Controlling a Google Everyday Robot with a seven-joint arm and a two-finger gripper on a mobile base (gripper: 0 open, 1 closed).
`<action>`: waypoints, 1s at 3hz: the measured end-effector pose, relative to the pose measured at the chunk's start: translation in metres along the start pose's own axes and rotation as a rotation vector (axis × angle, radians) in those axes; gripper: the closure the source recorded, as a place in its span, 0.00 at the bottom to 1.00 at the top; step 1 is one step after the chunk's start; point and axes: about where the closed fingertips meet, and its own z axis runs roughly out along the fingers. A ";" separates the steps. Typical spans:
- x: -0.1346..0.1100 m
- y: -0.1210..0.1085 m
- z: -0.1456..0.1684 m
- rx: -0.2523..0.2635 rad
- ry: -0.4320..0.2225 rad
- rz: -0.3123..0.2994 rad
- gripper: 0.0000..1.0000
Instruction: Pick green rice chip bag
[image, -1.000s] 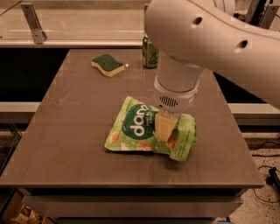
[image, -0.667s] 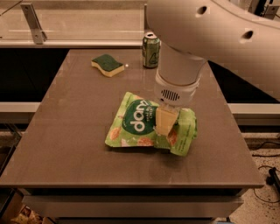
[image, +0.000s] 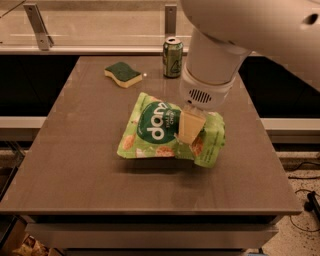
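Observation:
The green rice chip bag (image: 150, 129) is a crinkly light-green pouch with a dark green circle and white lettering, at the middle of the brown table (image: 90, 175). My gripper (image: 190, 129) comes down from the large white arm and is shut on the bag's right part, which is creased and folded around the tan finger. A shadow under the bag's lower edge shows that it hangs slightly off the tabletop. The second finger is hidden behind the bag.
A green-topped yellow sponge (image: 122, 74) lies at the back left of the table. A green soda can (image: 173, 57) stands at the back centre, just behind the arm. A glass rail with metal brackets (image: 38, 26) runs behind the table.
The arm has moved up and slightly right with the bag in its grip. The bag's right side is raised and more crumpled, and the can is fully in view.

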 end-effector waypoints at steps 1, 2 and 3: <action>-0.007 0.001 -0.016 0.029 -0.046 -0.026 1.00; -0.015 0.002 -0.032 0.062 -0.081 -0.043 1.00; -0.026 0.000 -0.050 0.093 -0.101 -0.051 1.00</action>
